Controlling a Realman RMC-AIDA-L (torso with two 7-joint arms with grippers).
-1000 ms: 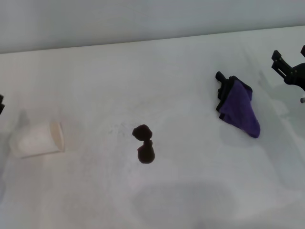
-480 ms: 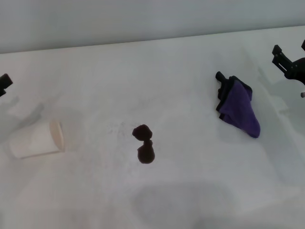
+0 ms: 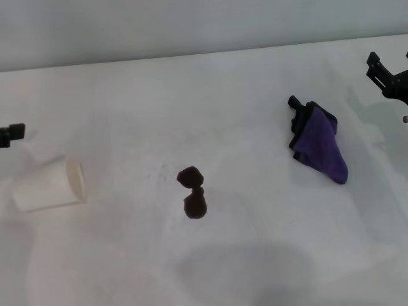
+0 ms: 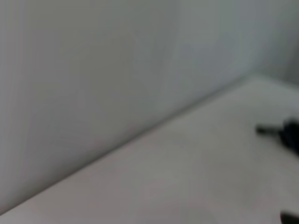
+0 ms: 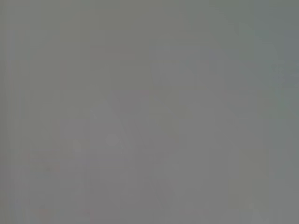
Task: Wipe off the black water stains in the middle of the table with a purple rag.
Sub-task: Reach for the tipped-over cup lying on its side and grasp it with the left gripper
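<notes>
- On the tabletop [image 3: 255, 95] in the head view, the stains [image 3: 192, 193] sat near the middle as two dark blobs joined like a figure eight, unwiped.
- The rag [image 3: 325, 148] lay well to the robot's right of the stains, crumpled, its point toward the near edge and its black edging and loop tab toward the far side; nothing held it.
- The right gripper [image 3: 387, 78] showed only partly at the right edge, beyond the rag and apart from it; its jaws were spread.
- The left gripper [image 3: 11, 134] poked in at the left edge, just beyond a tipped paper cup [image 3: 50, 185], well apart from the stains; the state of its jaws could not be told.
- The step in hand looked like fetching the rag with the right arm. Doing it well probably meant coming down over the bunched upper part, not the thin point, and pinching enough cloth that a pad hangs below the jaws for wiping.
- In the left wrist view, only blurred tabletop and wall appeared, with a dark shape at one edge that could not be identified.
- In the right wrist view, nothing but flat grey showed, so it gave no help in aiming.
</notes>
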